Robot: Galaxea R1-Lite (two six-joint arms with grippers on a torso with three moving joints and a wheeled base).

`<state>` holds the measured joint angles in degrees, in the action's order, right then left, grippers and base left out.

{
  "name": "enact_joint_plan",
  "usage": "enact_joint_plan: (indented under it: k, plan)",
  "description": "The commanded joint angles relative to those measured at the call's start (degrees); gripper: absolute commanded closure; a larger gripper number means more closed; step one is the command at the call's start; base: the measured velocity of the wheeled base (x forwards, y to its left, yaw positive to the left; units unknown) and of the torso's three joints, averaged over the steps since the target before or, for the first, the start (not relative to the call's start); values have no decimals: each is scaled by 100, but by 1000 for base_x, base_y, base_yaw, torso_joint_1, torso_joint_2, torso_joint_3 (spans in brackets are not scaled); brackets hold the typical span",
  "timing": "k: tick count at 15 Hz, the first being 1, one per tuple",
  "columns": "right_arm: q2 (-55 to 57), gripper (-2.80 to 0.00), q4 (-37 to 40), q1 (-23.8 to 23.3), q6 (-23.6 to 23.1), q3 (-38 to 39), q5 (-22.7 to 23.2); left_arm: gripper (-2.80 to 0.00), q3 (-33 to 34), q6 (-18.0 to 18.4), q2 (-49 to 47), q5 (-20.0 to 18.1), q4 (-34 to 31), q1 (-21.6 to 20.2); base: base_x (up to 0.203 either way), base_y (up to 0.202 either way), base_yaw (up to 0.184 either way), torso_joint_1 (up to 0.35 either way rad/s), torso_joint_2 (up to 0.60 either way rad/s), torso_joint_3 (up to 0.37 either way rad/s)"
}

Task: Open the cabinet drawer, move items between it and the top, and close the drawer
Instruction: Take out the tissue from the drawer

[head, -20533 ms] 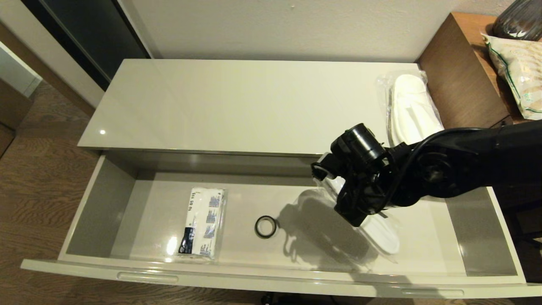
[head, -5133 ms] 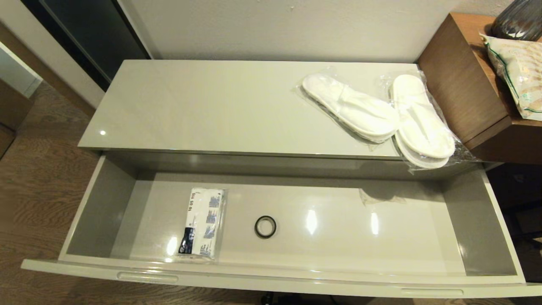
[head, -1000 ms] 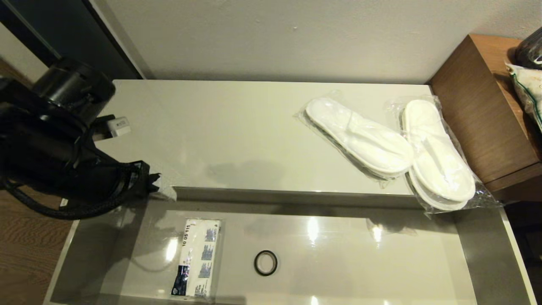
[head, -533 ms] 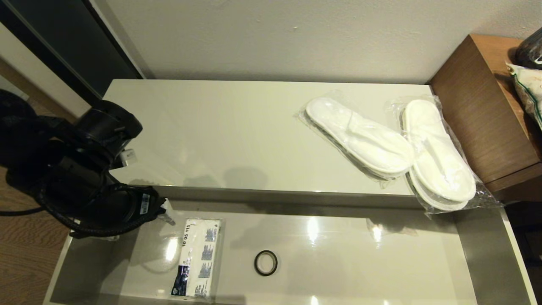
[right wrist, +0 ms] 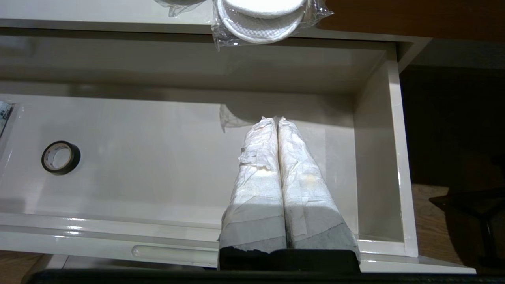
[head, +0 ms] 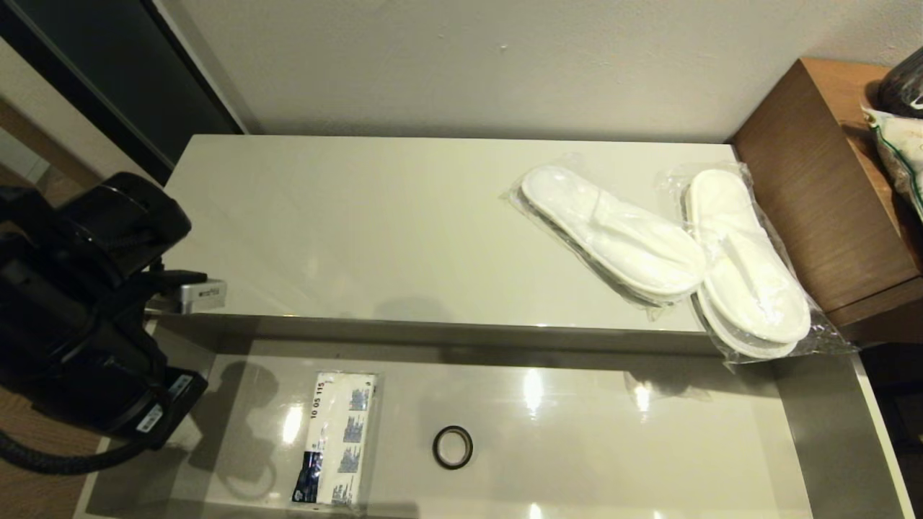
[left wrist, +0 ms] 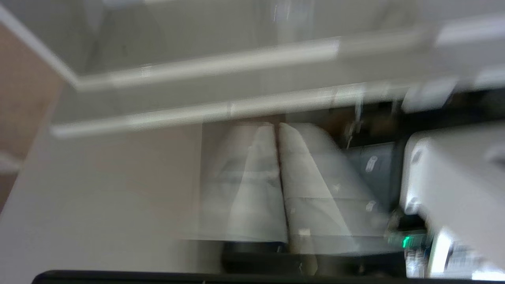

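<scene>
The left gripper (left wrist: 278, 130) has its jaws pressed together with nothing between them; its wrist view is smeared, showing pale drawer edges past the taped fingers (left wrist: 311, 185). In the head view the left arm (head: 79, 317) hangs at the left end of the drawer (head: 822, 425), over its left wall, and the jaws themselves are hidden under the black wrist.

The packet (head: 337, 437) lies flat on the drawer floor just right of that arm, its long axis running front to back, the dark printed end toward the front. It is near the arm but not touched. A black ring (head: 452, 447) lies further right, apart from the packet.

The right gripper (right wrist: 277, 120) also has its jaws shut and empty, above the right part of the open drawer (right wrist: 378, 157). Its view shows the ring (right wrist: 60, 157) and the heel ends of one slipper pair (right wrist: 260, 17) sticking out over the front edge of the top (right wrist: 98, 17), an overhang less plain from the head.

Only the head view shows the whole top (head: 346, 223): both slipper pairs lie at its right end, the left pair (head: 613, 231) slanted, the right pair (head: 746, 267) nearly front to back, overlapping, beside a brown table (head: 815, 194).
</scene>
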<state>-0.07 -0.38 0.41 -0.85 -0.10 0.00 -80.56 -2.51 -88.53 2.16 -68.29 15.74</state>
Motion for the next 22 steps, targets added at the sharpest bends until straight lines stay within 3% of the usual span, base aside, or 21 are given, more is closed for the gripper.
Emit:
enact_joint_plan:
  k: [1,3,4,11,12,14,18,20,22]
  plan:
    - [-10,0,-5,2,-3,1,0,0,-67,14,-246,-8,-228,-16,0,0,0,0,0,0]
    - [-6,0,1,2,-3,1,0,0,-291,231,-687,-16,-363,22,0,0,0,0,0,0]
    - [-10,0,2,2,-3,1,0,-280,-537,420,-974,-24,-405,78,0,0,0,0,0,0]
    - [-8,0,2,2,-3,1,0,-280,-2226,441,-3362,68,-559,275,0,0,0,0,0,0]
    - [-10,0,0,2,-3,1,0,-280,-2593,366,-3521,72,-561,281,0,0,0,0,0,0]
    - [-10,0,1,2,-3,1,0,-280,-2959,-147,-3618,48,-641,288,0,0,0,0,0,0]
    - [-2,0,-5,2,-3,1,0,-280,-2336,-78,-3016,-106,-689,316,0,0,0,0,0,0]
    - [-10,0,-1,2,-3,1,0,-280,-2247,-783,-2958,-97,-692,500,0,0,0,0,0,0]
    - [-10,0,3,2,-3,1,0,-280,-1708,-1076,-2906,-59,-650,793,0,0,0,0,0,0]
